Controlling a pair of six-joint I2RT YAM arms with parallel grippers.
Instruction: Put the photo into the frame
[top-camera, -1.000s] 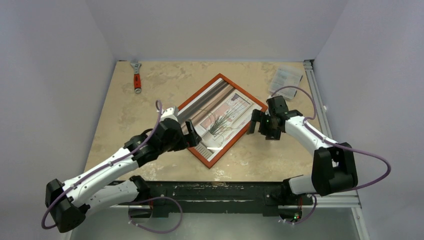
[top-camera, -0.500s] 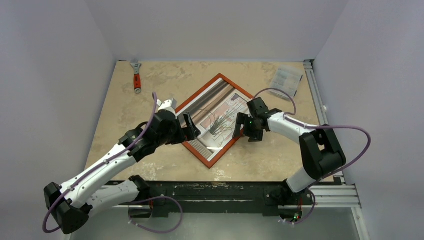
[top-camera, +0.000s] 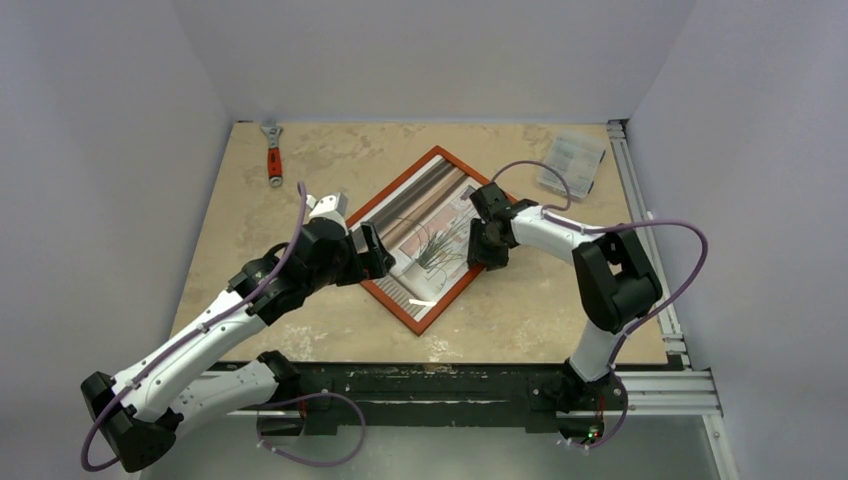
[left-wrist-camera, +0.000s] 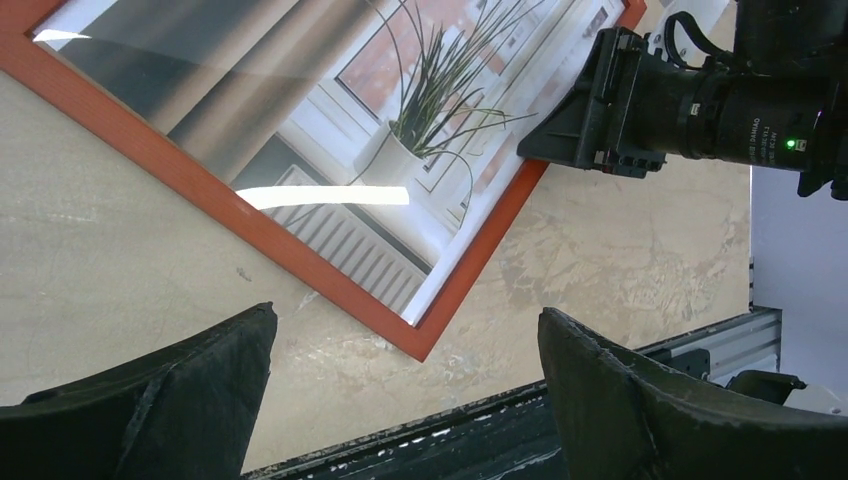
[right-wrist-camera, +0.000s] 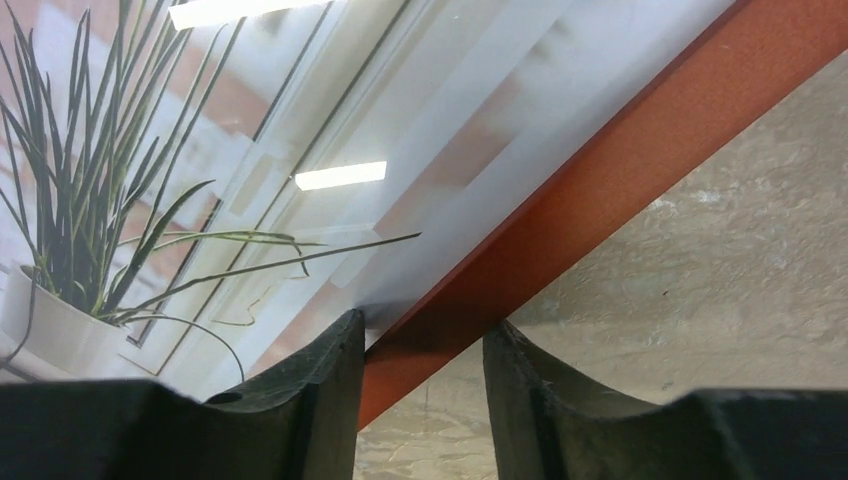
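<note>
The orange-brown frame (top-camera: 395, 183) lies flat on the table, turned like a diamond, with the photo (top-camera: 425, 235) of the potted plant face up inside it. My right gripper (top-camera: 483, 243) is down at the frame's right border (right-wrist-camera: 620, 170). One fingertip (right-wrist-camera: 335, 345) rests on the photo's white margin (right-wrist-camera: 450, 150). The other fingertip (right-wrist-camera: 505, 350) is on the table at the border's outer edge, so the jaws are closed across the border. My left gripper (top-camera: 375, 252) stands wide open at the frame's lower-left side (left-wrist-camera: 300, 262), holding nothing.
A red-handled wrench (top-camera: 273, 155) lies at the back left. A small clear plastic box (top-camera: 569, 162) sits at the back right by the metal rail (top-camera: 632, 190). The table's black front edge (left-wrist-camera: 480, 420) runs just beyond the frame's lower corner.
My right gripper has moved left onto the frame's right border and its jaws have narrowed around it. The left arm drew back slightly, still open. The frame shifted a little left.
</note>
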